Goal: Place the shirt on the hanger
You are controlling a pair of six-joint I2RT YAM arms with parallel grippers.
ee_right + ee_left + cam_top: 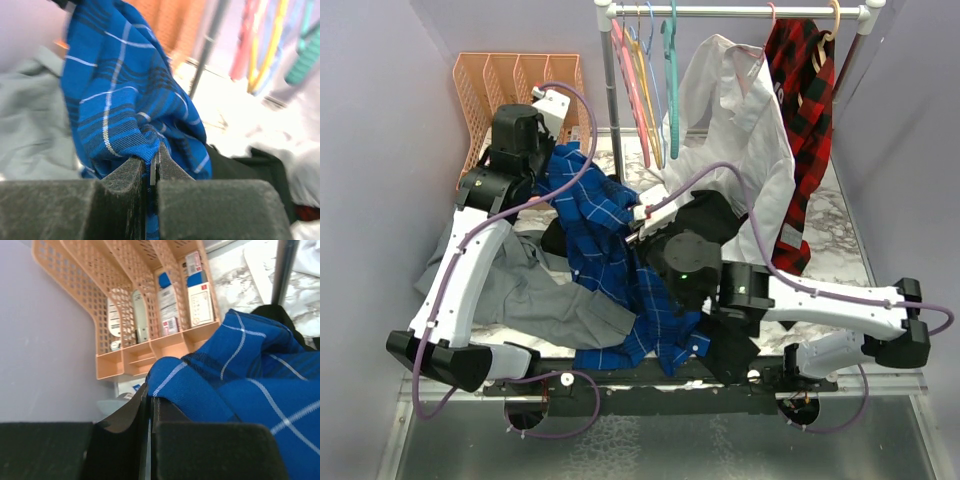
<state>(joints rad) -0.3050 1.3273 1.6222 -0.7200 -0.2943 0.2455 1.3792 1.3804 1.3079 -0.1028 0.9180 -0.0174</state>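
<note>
Top view: shirt (610, 250) heaped mid-table toward the near edge, partly over grey shirt (535, 290). My left pincer (548, 165) is near the far-left corner, my right pincer (640, 220) mid-table. Hanger (670, 50) hangs on rail (740, 11) at the far edge.
Left wrist: left pincer clenched on a shirt fold; orange rack (150, 300) behind.
Right wrist: right pincer clenched on shirt, cloth bunched above.

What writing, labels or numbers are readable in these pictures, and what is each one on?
No text can be read in any view.
Packets in the orange rack: red, blue and white printed labels, too small and blurred to read.
Blue plaid shirt: only the check pattern, no tag or print in view.
</note>
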